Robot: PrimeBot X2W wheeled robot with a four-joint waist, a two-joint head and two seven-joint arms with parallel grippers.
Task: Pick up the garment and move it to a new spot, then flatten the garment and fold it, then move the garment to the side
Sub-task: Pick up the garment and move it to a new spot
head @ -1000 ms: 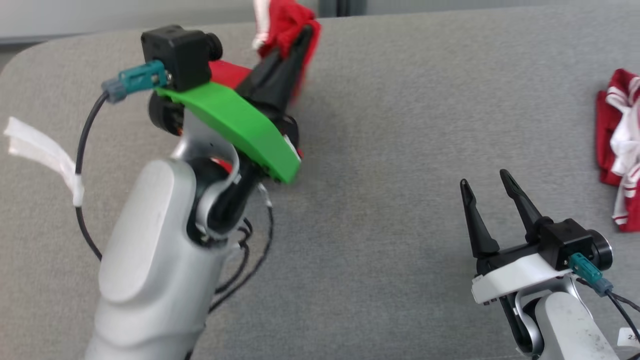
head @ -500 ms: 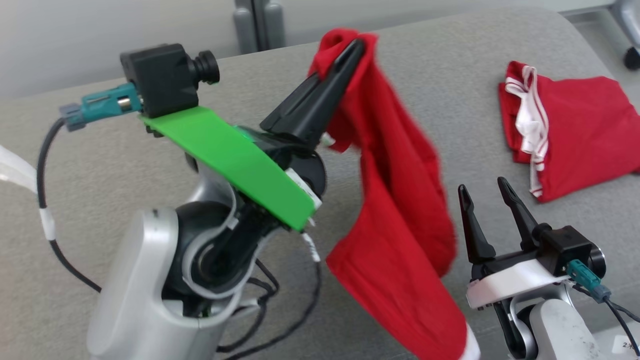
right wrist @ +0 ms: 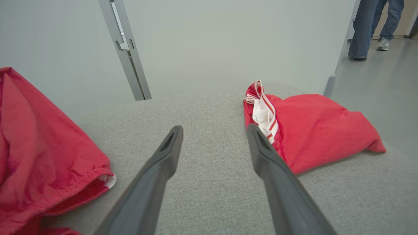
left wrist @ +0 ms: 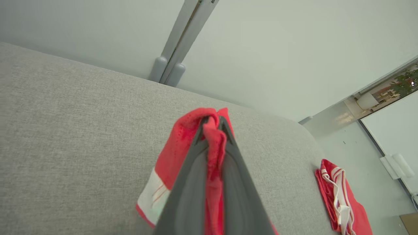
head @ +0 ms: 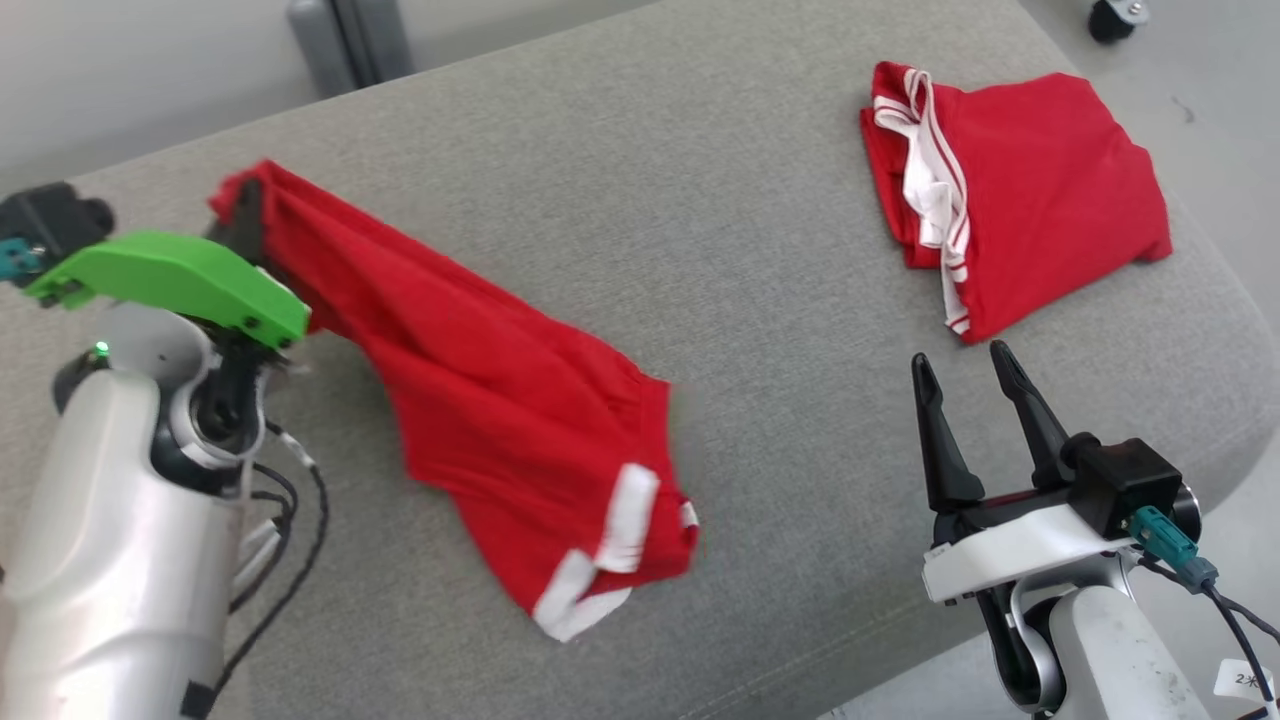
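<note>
**Red garment held up by one edge over a grey bench**

A grey, fabric-covered bench (head: 720, 200) is seen from above in the head view. At the left of that view, the left tool (left wrist: 213, 121) is clamped on an edge of a red garment (head: 500, 400). In the left wrist view, a fold of red cloth is pinched between the two dark fingers right up to their tips. From this raised grip the garment is drawn out down and to the right, towards the middle of the bench. Its lower end, edged with white trim, is bunched low against the grey fabric and slightly blurred, so it cannot be told whether it is resting there. A green plate (head: 170, 275) is fixed on the left wrist, just beside the held cloth.

The right tool (head: 962, 355) is held at the lower right, near the front edge of the bench. Its fingers are spread apart, with only bare grey fabric seen between them.

A second red garment (head: 1040, 180), with white striped trim, is laid folded at the far right of the bench, well apart from the held one. In the right wrist view, a person's legs (right wrist: 369, 26) in blue jeans are seen on the floor beyond the bench.
</note>
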